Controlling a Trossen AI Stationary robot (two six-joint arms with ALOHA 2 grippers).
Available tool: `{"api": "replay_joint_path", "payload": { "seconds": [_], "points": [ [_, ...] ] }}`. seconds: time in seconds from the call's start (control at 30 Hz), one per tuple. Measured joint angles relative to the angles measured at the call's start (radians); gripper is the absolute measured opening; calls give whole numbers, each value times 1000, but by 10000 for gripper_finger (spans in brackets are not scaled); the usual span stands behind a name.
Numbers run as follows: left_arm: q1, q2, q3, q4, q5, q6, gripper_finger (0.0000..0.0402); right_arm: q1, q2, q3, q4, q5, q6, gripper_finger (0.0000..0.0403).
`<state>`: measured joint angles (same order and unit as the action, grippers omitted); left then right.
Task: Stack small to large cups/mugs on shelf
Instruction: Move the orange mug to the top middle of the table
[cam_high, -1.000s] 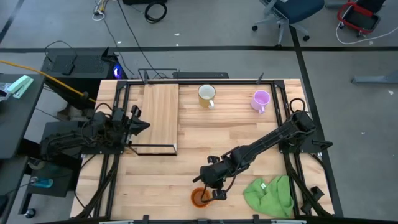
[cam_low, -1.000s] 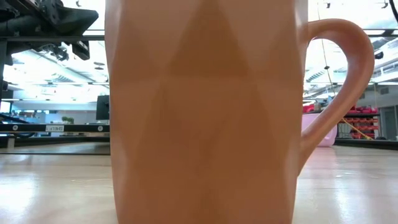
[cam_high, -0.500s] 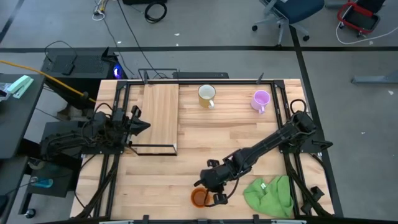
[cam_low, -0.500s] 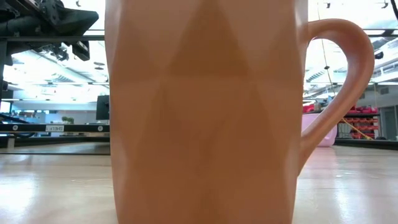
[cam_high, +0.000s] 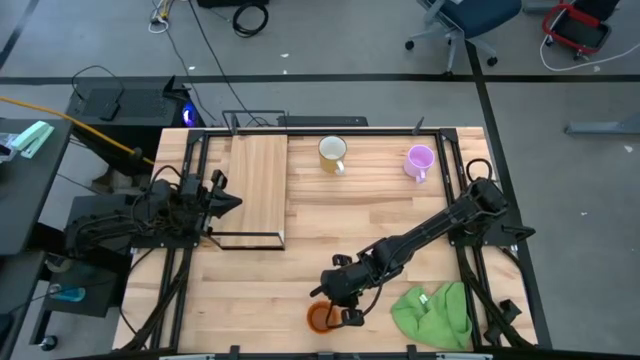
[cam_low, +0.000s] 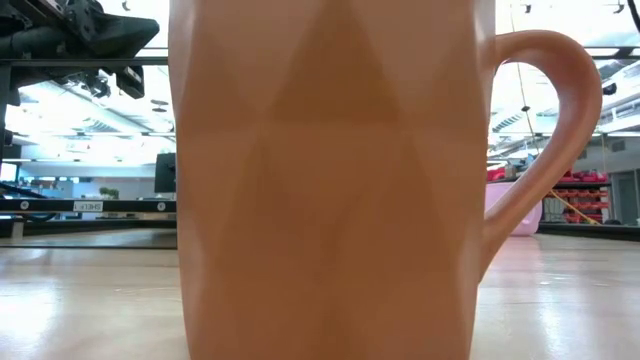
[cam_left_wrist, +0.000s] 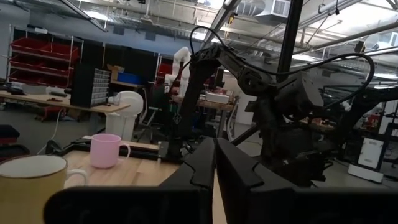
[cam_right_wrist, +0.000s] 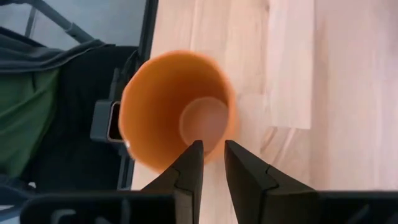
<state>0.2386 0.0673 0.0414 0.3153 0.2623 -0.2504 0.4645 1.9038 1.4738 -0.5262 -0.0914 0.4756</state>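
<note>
Orange mug carries no writing beneath right gripper.

Orange mug w/ faceted sides, pale yellow mug, light purple mug, green cloth, light-wood shelf plank on black wire frame, striped wood surface.

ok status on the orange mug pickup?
Right gripper open, hovering just above and beside orange mug. Left gripper parked by shelf. Nothing blocking.
</note>
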Motion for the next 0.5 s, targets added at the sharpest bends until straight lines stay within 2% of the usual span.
{"api": "replay_joint_path", "payload": {
  "seconds": [0.27, 0.5],
  "points": [
    [0, 0, 0, -19, 0, 0, 14, 39, 0, -2, 11, -4, 3, 72],
    [0, 0, 0, -20, 0, 0, 22, -5, 0, -3, 10, 3, 4, 72]
  ]
}}
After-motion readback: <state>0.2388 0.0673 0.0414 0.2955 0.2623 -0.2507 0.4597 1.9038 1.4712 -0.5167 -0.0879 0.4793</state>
